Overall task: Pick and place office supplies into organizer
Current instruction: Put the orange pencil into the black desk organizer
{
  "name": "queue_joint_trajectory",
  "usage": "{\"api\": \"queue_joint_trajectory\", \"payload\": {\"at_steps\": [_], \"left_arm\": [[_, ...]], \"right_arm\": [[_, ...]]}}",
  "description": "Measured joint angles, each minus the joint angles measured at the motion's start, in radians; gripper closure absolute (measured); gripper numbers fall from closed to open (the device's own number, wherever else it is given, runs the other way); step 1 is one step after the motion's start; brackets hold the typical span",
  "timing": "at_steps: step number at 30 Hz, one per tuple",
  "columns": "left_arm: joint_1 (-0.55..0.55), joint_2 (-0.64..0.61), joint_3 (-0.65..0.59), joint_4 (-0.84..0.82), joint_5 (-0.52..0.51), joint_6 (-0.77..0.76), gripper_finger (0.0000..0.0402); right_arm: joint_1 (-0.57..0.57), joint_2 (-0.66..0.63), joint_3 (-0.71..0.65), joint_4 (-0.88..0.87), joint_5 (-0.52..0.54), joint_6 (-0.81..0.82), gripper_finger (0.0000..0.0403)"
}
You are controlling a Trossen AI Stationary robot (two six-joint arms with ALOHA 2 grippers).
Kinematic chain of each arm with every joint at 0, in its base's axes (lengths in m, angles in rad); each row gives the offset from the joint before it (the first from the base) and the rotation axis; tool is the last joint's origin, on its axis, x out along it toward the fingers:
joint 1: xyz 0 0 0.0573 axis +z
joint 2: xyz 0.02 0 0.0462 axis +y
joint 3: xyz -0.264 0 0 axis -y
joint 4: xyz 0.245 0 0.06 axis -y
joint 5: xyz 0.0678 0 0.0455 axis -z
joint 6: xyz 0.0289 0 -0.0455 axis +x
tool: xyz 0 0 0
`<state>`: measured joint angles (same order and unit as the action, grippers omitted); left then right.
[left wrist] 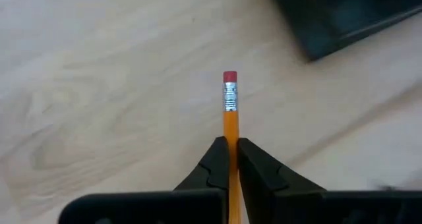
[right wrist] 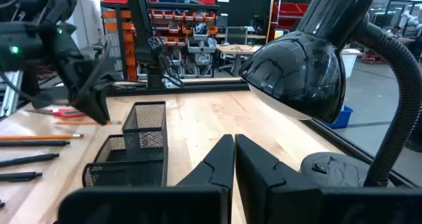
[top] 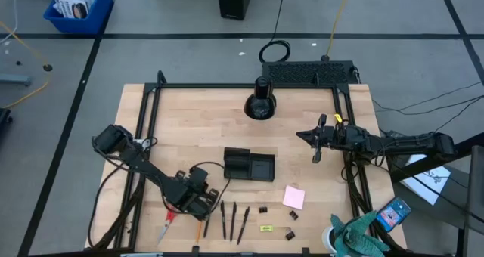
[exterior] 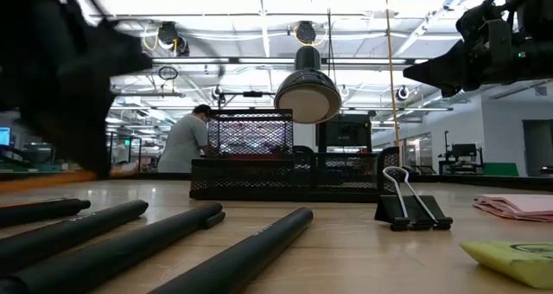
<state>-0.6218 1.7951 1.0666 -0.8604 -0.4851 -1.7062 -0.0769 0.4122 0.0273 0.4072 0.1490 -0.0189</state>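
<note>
Pencil: orange wooden pencil (left wrist: 230,128) with silver ferrule and red eraser tip, pinched between the fingers of the left gripper (left wrist: 230,159), eraser pointing away from the wrist.
Pencil position: near the table's front edge on the left arm's side, close above the wood; contact with the surface is hard to judge.
Left gripper: clenched on the pencil.
Organizer: low black mesh tray (top: 249,165) near the table's centre, apart from the pencil.
Other supplies: red-handled scissors (top: 166,227), four dark pens (top: 233,220), small black binder clips (top: 263,209), pink sticky-note pad (top: 294,197), yellow-green piece (top: 266,227) along the front.
Right gripper: (right wrist: 234,151) closed, empty, raised at the table's right side.
Surface: light wooden tabletop (top: 197,121) with a black desk lamp (top: 260,103).
Room: workshop with shelving; a person (exterior: 186,138) stands behind.
</note>
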Motion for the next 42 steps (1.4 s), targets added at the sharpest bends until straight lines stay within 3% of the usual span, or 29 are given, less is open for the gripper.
{"api": "queue_joint_trajectory", "payload": {"at_steps": [7, 12, 16, 20, 23, 25, 29, 32, 37, 42], "left_arm": [[0.001, -0.102, 0.001, -0.057, -0.184, 0.049, 0.0386], [0.016, -0.208, 0.001, -0.023, -0.390, 0.218, 0.0388], [0.053, -0.293, 0.001, 0.124, -0.525, 0.515, 0.0396], [0.122, -0.356, 0.002, 0.389, -0.553, 0.939, 0.0385], [0.181, -0.370, 0.002, 0.651, -0.457, 1.319, 0.0386], [0.222, -0.370, 0.003, 0.822, -0.327, 1.554, 0.0394], [0.321, -0.337, 0.005, 1.078, -0.106, 1.825, 0.0392], [0.403, -0.305, 0.004, 1.148, 0.023, 1.881, 0.0386], [0.522, -0.200, 0.004, 1.186, 0.228, 1.847, 0.0395], [0.560, -0.137, 0.003, 1.214, 0.301, 1.808, 0.0390]], "right_arm": [[0.000, 0.000, 0.000, 0.003, 0.001, 0.000, 0.0394], [0.000, 0.000, 0.000, 0.007, 0.002, -0.009, 0.0394], [0.000, 0.000, 0.000, 0.008, 0.002, -0.018, 0.0394], [0.000, 0.000, 0.000, 0.015, 0.003, -0.021, 0.0394], [0.000, 0.000, 0.000, 0.025, 0.003, -0.029, 0.0394], [0.000, 0.000, 0.000, 0.032, 0.003, -0.028, 0.0395], [0.000, 0.000, 0.000, 0.036, 0.003, -0.028, 0.0395], [0.000, 0.000, 0.000, 0.038, 0.003, -0.025, 0.0395], [0.000, 0.000, 0.000, 0.037, 0.003, -0.016, 0.0395], [0.000, 0.000, 0.000, 0.035, 0.001, 0.010, 0.0395]]}}
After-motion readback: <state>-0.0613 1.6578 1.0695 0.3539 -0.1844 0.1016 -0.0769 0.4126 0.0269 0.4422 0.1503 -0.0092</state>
